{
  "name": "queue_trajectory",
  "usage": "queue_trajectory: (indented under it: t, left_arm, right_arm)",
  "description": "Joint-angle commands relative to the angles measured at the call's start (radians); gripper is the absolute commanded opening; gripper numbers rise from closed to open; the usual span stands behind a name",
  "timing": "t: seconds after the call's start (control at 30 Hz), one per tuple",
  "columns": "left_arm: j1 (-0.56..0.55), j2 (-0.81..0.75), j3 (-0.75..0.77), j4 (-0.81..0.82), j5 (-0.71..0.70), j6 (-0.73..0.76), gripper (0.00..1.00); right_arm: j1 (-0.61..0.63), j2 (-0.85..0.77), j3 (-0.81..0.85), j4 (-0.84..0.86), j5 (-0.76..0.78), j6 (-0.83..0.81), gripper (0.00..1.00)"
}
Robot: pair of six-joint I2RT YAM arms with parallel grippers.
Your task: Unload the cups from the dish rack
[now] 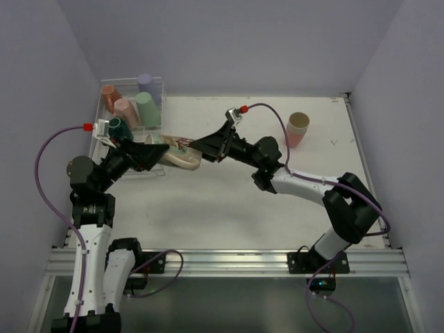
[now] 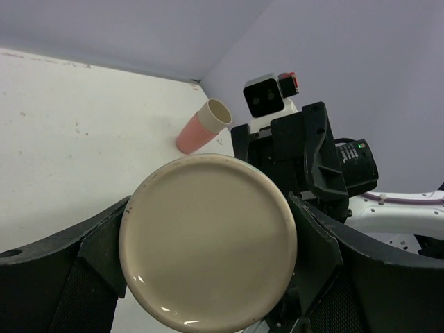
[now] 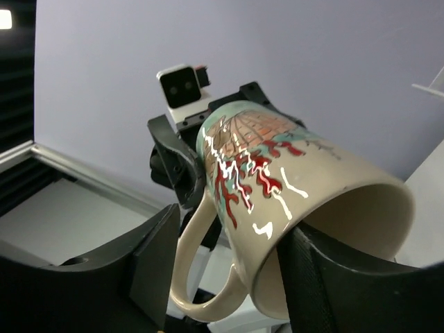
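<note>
A cream mug (image 1: pixel 182 158) painted in red and teal hangs on its side in the air between both arms, just right of the dish rack (image 1: pixel 161 104). My left gripper (image 1: pixel 158 154) is shut on it; in the left wrist view the mug's round base (image 2: pixel 208 243) fills the space between the fingers. My right gripper (image 1: pixel 198 147) stands open at the mug's mouth end, straddling the handle (image 3: pixel 201 277); one finger keeps a gap from the handle. In the rack stand orange (image 1: pixel 109 94), purple (image 1: pixel 145 83), green (image 1: pixel 146 109) and pink (image 1: pixel 125 111) cups and a dark green mug (image 1: pixel 118 127).
A pink cup with a beige one nested in it (image 1: pixel 298 129) stands on the white table at the far right, also seen as the nested pair (image 2: pixel 203 125) in the left wrist view. Lilac walls close the table on three sides. A metal rail (image 1: pixel 229 260) runs along the near edge.
</note>
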Motion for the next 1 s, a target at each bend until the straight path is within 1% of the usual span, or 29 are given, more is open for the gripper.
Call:
queue_trajectory:
  t: [0.0,0.07,0.1,0.17,0.2,0.27,0.3,0.37,0.4,0.47,0.5,0.57,0.6,0.63,0.67,0.7,0.73,0.77,0.8,0.83,0.87,0.9,0.97]
  left_arm:
    - [-0.005,-0.021,0.005,0.164,0.017,-0.061,0.03]
    - [-0.008,-0.021,-0.003,0.189,0.015,-0.073,0.03]
    - [-0.011,-0.021,-0.004,0.2,0.014,-0.079,0.04]
    - [-0.016,-0.02,-0.004,0.206,0.012,-0.082,0.06]
    - [-0.021,-0.02,-0.006,0.209,0.012,-0.084,0.13]
    - [-0.025,-0.021,-0.01,0.207,0.012,-0.082,0.25]
    - [-0.027,-0.023,-0.015,0.209,0.014,-0.084,0.4]
    - [-0.027,-0.027,-0.018,0.209,0.012,-0.079,0.55]
    - [-0.027,-0.027,-0.018,0.206,0.014,-0.073,0.68]
    - [-0.028,-0.026,-0.012,0.195,0.012,-0.061,0.79]
    - [-0.028,-0.023,0.002,0.183,0.011,-0.03,0.88]
    - [-0.027,-0.011,0.025,0.116,0.001,0.011,0.94]
    - [-0.027,-0.008,0.049,0.067,-0.002,0.057,0.98]
    - [-0.027,-0.003,0.06,0.039,-0.012,0.082,1.0]
    - [-0.027,0.003,0.072,0.011,-0.023,0.111,1.0]
    - [-0.027,0.006,0.1,-0.072,-0.038,0.175,1.0]
    - [-0.027,0.011,0.111,-0.111,-0.07,0.203,1.0]
    - [-0.027,0.015,0.118,-0.131,-0.081,0.224,1.0]
    - [-0.027,0.017,0.121,-0.157,-0.091,0.255,1.0]
    - [-0.028,0.023,0.123,-0.165,-0.1,0.266,1.0]
    - [-0.027,0.026,0.123,-0.171,-0.106,0.277,1.0]
    - [-0.027,0.029,0.128,-0.191,-0.108,0.299,1.0]
    - [-0.027,0.037,0.134,-0.214,-0.121,0.324,1.0]
  right_arm:
    - [0.018,-0.009,0.033,0.105,-0.049,0.046,0.57]
    - [0.021,-0.012,0.022,0.118,-0.049,0.05,0.51]
    - [0.021,-0.018,0.011,0.126,-0.046,0.053,0.38]
    - [0.023,-0.027,-0.002,0.131,-0.034,0.053,0.28]
    - [0.023,-0.032,-0.016,0.129,-0.017,0.049,0.12]
    - [0.023,-0.05,-0.028,0.126,0.001,0.033,0.0]
    - [0.021,-0.058,-0.038,0.12,0.012,0.026,0.0]
    - [0.021,-0.075,-0.051,0.112,0.03,0.007,0.0]
    - [0.02,-0.084,-0.065,0.103,0.046,-0.002,0.0]
    - [0.02,-0.115,-0.081,0.083,0.063,-0.039,0.0]
    - [0.018,-0.127,-0.099,0.059,0.073,-0.054,0.0]
    - [0.012,-0.171,-0.113,0.019,0.096,-0.112,0.0]
    - [0.009,-0.188,-0.124,-0.033,0.102,-0.134,0.0]
    - [0.001,-0.205,-0.127,-0.062,0.112,-0.181,0.0]
    - [-0.002,-0.222,-0.128,-0.102,0.113,-0.207,0.0]
    - [-0.005,-0.256,-0.125,-0.188,0.113,-0.239,0.0]
    - [-0.008,-0.276,-0.127,-0.232,0.119,-0.308,0.0]
    - [-0.01,-0.297,-0.128,-0.283,0.144,-0.341,0.0]
    - [-0.011,-0.335,-0.125,-0.381,0.158,-0.376,0.0]
    - [-0.014,-0.352,-0.121,-0.432,0.168,-0.442,0.0]
    - [-0.017,-0.369,-0.118,-0.481,0.188,-0.474,0.0]
    - [-0.02,-0.385,-0.11,-0.582,0.201,-0.508,0.0]
    - [-0.033,-0.44,-0.096,-0.703,0.245,-0.617,0.0]
